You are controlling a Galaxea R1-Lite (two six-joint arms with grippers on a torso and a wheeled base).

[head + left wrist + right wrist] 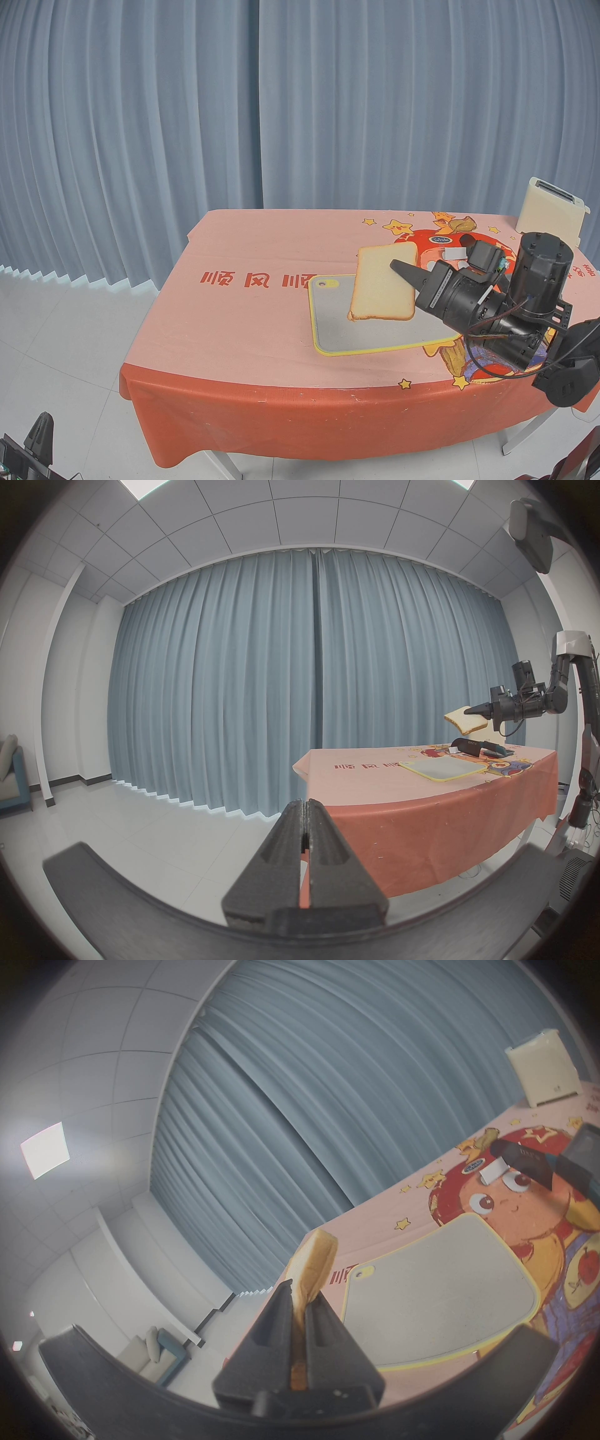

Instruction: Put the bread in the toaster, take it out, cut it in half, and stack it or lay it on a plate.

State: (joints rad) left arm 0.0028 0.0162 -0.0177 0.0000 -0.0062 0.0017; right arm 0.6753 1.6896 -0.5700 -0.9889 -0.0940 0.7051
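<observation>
A slice of bread [382,282] hangs in the air above the grey, yellow-rimmed cutting board [375,336], pinched at its right edge by my right gripper [403,270]. In the right wrist view the slice [314,1266] stands edge-on between the closed fingers [275,1325], with the board [437,1285] below. From the left wrist view the bread [465,719] is well above the table. The cream toaster [550,214] stands at the table's far right corner. My left gripper [306,830] is shut on nothing, low and far to the left of the table [250,325].
A black object with a white label [522,1161] lies on the cloth between the board and the toaster [544,1069]. The table carries an orange-pink printed cloth, bare on its left half. Grey curtains hang behind it.
</observation>
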